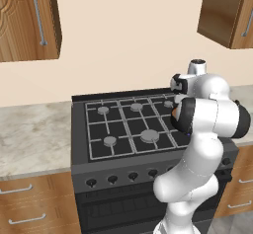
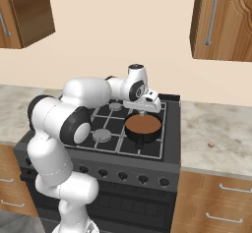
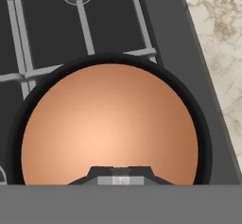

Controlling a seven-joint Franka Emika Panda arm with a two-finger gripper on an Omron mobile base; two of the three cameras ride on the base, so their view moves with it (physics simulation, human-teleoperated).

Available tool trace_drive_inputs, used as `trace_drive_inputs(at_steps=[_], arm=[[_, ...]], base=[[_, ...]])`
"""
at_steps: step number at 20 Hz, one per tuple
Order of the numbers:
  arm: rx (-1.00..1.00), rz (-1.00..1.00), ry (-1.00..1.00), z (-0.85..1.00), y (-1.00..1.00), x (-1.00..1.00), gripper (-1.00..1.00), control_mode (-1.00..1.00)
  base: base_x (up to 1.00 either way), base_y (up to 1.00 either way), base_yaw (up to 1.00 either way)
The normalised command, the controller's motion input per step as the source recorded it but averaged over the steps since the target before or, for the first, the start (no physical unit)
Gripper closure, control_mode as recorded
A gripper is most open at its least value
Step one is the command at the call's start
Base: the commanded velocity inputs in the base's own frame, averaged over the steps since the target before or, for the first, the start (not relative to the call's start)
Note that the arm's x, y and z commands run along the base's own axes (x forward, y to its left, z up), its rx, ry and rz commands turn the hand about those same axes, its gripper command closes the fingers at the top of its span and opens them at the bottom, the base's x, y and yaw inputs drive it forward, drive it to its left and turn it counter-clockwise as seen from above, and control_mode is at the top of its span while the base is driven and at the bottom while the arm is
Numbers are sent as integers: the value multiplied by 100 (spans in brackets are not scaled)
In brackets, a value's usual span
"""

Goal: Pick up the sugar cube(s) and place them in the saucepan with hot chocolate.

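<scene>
Kitchen stove (image 2: 106,143), light grey grates. Saucepan with hot chocolate (image 2: 143,126): centre frame in right base view, directly beneath gripper (image 2: 143,110). Jaws clenched on small pale sugar cube (image 3: 120,176), bottom centre in hand view. Release should drop it straight in.

- Even, soft light is filling all three views; nothing is sitting in deep dark and nothing is burning out to white.
- The beige wall (image 1: 128,40) is showing a smooth, flat tone with hardly any shading.
- The white arm (image 1: 207,114) is catching gentle highlights on its rounded shells, fading into grey on the undersides.
- The orange-brown liquid in the saucepan (image 3: 108,124) is glowing palest near its middle and darkening toward the rim.
- Edges are looking slightly soft and blocky, as low-resolution renders do; the marbled counter (image 3: 222,38) is appearing a little smeared.
- Cast shadows are staying faint and diffuse beneath the wall cabinets (image 2: 221,25).
</scene>
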Motion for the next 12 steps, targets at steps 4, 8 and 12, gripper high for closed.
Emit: trace_drive_inputs(at_steps=[4,8,12], arm=[[0,0,0,-1,4,4,100,-100],[0,4,0,0,5,0,100,-100],[0,3,0,-16,0,4,100,-100]], base=[[0,0,0],[0,0,0],[0,0,0]])
